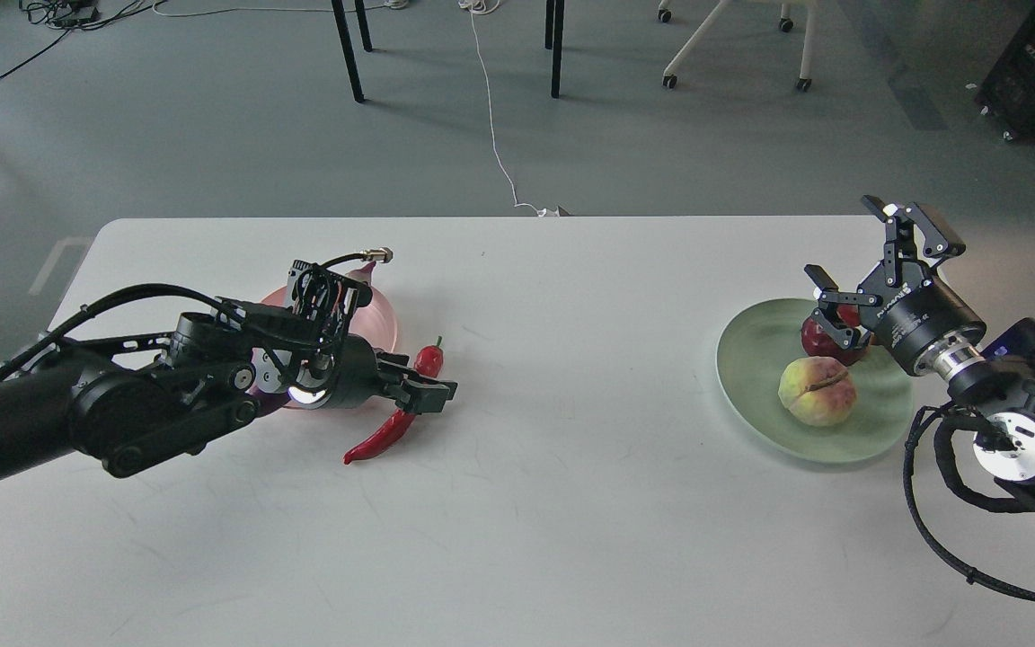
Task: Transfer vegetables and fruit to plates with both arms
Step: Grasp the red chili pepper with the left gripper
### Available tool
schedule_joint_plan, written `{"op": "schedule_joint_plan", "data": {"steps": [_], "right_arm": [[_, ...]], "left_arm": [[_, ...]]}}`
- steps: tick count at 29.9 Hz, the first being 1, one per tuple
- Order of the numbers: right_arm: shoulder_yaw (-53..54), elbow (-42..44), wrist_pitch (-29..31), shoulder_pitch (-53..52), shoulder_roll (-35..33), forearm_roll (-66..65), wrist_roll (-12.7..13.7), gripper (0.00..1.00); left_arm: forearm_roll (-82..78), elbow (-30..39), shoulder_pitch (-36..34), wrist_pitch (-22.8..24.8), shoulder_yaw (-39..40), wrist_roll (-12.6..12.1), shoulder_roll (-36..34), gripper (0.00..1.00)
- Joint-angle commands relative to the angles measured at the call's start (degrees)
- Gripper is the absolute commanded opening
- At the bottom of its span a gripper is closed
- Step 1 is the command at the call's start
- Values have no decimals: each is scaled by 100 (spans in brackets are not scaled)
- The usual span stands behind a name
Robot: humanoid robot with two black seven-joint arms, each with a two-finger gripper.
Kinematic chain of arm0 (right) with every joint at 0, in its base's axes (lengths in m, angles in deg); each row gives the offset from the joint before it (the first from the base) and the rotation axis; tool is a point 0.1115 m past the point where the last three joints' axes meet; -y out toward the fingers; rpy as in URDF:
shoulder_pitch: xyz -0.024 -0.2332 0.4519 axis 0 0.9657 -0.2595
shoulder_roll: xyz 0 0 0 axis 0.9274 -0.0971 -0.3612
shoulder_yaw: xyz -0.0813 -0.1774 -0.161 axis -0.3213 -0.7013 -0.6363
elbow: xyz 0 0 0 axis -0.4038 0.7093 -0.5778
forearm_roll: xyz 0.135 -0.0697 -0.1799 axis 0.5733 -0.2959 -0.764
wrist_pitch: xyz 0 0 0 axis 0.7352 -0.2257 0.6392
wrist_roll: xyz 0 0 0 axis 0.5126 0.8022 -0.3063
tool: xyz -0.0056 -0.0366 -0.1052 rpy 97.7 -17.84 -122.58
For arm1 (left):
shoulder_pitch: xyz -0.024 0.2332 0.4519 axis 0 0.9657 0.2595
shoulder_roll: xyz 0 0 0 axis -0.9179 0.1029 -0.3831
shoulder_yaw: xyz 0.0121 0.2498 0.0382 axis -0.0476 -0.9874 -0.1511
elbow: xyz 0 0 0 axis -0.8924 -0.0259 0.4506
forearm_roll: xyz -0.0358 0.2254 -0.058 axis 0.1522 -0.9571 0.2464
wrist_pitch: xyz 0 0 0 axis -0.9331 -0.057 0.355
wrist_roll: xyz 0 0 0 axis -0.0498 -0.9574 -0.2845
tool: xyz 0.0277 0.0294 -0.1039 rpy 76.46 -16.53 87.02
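The red chili pepper point(384, 435) lies on the white table, just right of the pink plate point(381, 316). My left gripper point(423, 388) hangs low over the chili's middle with its fingers slightly apart, one on either side, and hides that part. The purple eggplant point(361, 270) lies on the pink plate, mostly hidden under my left arm. The pomegranate point(816, 340) and the peach point(817, 391) sit on the pale green plate point(751, 359). My right gripper point(868, 270) is wide open and empty, with its lower finger right above the pomegranate.
The table's far edge point(517, 218) runs behind both plates. Beyond it, on the floor, are black table legs point(349, 54), a white cable point(495, 135) and a rolling chair base point(733, 45).
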Motion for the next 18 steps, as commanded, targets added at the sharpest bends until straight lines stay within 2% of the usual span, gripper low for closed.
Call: {"op": "schedule_joint_plan", "data": {"steps": [1,14,17,18], "right_arm": [[0,8,0,0,1,0,0,98],[0,0,0,0,1,0,0,98],[0,0,0,0,1,0,0,98],[0,0,0,0,1,0,0,98]], "left_arm": [[-4,9,3,16,7,-1,19,80],[-347,-9,118,25,-2,-1,-16,70],[-347,-9,118,33,7,8,2,61],[-347,-9,118,33,7,8,2,53]]}}
